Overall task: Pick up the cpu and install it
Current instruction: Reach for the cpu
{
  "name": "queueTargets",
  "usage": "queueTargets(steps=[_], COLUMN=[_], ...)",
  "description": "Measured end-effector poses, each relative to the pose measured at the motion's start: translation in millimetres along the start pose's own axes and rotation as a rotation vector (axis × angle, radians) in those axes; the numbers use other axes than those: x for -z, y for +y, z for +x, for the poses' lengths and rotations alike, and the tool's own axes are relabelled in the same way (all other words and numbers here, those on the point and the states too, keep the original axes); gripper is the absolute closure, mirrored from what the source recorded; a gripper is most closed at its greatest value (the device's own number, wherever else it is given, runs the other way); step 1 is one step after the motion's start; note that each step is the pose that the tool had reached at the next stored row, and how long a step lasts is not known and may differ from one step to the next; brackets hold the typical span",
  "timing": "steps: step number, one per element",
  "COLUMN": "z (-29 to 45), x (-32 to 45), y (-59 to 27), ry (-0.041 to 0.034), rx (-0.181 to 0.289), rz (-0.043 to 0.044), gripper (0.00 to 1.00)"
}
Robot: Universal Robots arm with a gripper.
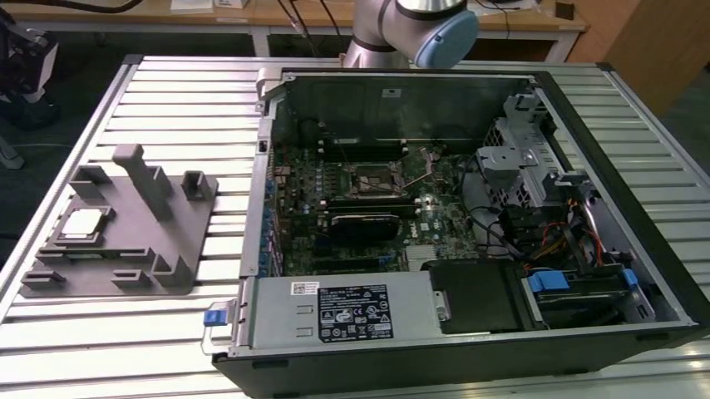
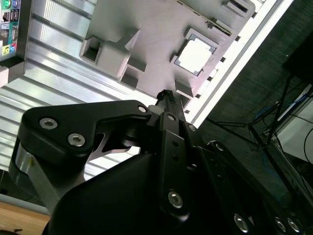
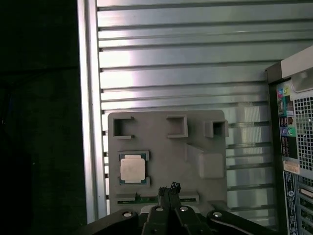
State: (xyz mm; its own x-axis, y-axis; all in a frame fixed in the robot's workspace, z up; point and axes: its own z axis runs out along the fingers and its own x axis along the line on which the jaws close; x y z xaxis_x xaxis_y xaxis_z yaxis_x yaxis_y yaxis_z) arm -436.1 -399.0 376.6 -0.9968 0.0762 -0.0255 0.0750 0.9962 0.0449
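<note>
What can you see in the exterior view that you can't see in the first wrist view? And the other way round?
Exterior view: the inside of the open computer, with its green board and the socket.
First wrist view: the claw, shut, near the edge of the grey holder, and the computer's coloured ports.
Both: the shiny cpu lying in the grey holder on the slatted table.

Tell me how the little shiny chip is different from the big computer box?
The cpu is small, flat and silvery; the computer case is big and black. The cpu lies in a grey holder; the case lies open with parts inside. Both are on the same slatted metal table, the cpu through its holder.
</note>
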Motion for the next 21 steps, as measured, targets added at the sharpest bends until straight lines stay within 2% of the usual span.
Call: queueTargets(steps=[21], z=[2.3], x=[-19.5], y=[-1.6], ry=[0.0002], rx=[0.0], rz=[-0.0001], gripper=[0.89])
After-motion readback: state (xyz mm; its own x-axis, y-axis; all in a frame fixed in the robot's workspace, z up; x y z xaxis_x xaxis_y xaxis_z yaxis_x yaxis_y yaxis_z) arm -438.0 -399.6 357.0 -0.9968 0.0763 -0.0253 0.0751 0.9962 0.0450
